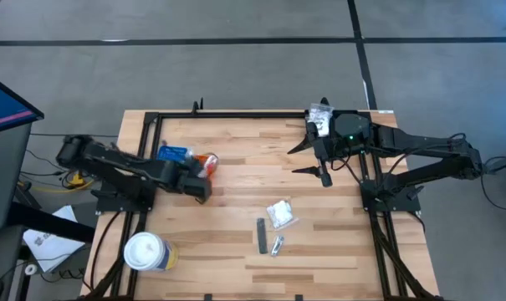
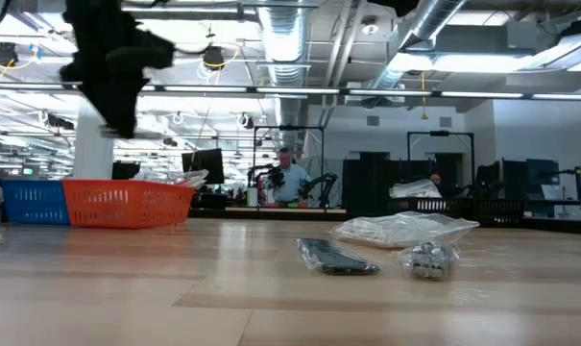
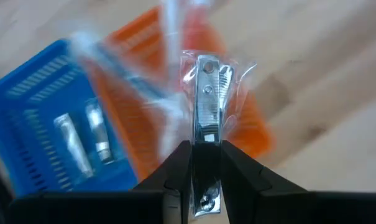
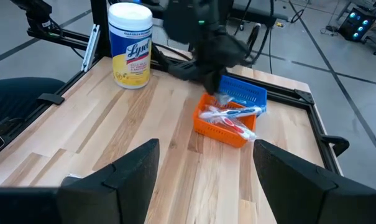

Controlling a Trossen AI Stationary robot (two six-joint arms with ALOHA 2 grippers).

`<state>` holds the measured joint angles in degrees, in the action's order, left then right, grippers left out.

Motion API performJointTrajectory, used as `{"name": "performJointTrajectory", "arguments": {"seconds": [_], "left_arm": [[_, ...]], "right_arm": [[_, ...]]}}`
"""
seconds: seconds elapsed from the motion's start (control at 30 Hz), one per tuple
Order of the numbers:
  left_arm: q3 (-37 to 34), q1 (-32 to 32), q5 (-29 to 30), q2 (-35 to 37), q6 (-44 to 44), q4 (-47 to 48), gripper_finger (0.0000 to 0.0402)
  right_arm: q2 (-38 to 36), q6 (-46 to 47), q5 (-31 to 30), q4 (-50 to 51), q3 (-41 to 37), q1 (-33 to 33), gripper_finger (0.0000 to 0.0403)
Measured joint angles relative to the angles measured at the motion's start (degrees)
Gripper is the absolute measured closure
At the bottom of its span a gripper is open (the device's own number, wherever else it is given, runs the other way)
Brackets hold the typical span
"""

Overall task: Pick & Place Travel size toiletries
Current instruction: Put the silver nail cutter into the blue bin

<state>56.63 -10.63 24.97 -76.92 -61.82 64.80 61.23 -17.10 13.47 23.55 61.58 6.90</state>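
My left gripper (image 3: 206, 148) hangs over the orange tray (image 3: 237, 118), shut on a metal nail clipper in a clear packet (image 3: 206, 93). The high view shows the left gripper (image 1: 204, 170) at the orange tray (image 1: 207, 160), beside the blue tray (image 1: 172, 153). The orange tray (image 4: 228, 127) holds toothbrush-like sticks (image 4: 232, 114). Two small nail clippers lie in the blue tray. A white-filled clear packet (image 1: 280, 215), a dark grey stick (image 1: 262, 235) and a small shiny packet (image 1: 276, 246) lie flat on the table. My right gripper (image 1: 301, 159) waits open near the far right. My left gripper pinches the packeted nail clipper between its two fingers at one end (image 3: 206, 134). The fingers (image 3: 175, 163) lie along it and point down from above. The rest of the clipper sticks out past the fingertips, lifted clear over the orange tray.
A round white and yellow wipes canister (image 1: 145, 251) stands at the near left corner. A black frame rail (image 1: 236, 114) runs along the table's far edge. Bare wood (image 1: 253, 180) lies between the trays and the loose items. People and equipment (image 2: 288, 178) show in the room beyond.
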Motion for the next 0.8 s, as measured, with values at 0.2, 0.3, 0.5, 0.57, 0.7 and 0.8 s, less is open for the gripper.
{"name": "performJointTrajectory", "arguments": {"seconds": [0.2, 0.3, 0.5, 0.57, 0.7, 0.8], "left_arm": [[-8.6, 6.6, 0.0, 11.4, -1.5, -0.1, 0.0346], [-11.6, 10.7, 0.0, 15.5, -1.5, -0.1, 0.0346], [-15.9, 18.6, -0.9, 17.8, -0.1, -0.2, 0.0346], [-17.0, 20.7, -1.5, 17.2, 0.5, -0.4, 0.0346], [-18.4, 23.7, -2.6, 15.4, 1.9, -1.4, 0.0346], [-18.9, 24.5, -2.9, 13.9, 3.0, -3.1, 0.0345]], "right_arm": [[0.0, 0.0, 0.0, 0.0, 0.0, 0.0, 0.0148], [0.0, 0.0, 0.0, -0.3, 0.0, 0.0, 0.0148], [0.0, 0.0, 0.0, -0.4, 0.0, 0.0, 0.0148], [0.0, 0.0, 0.0, -0.4, 0.0, 0.0, 0.0148], [0.0, 0.0, 0.0, -0.4, 0.0, 0.0, 0.0148], [0.0, 0.0, 0.0, -0.4, 0.0, 0.0, 0.0148]]}}
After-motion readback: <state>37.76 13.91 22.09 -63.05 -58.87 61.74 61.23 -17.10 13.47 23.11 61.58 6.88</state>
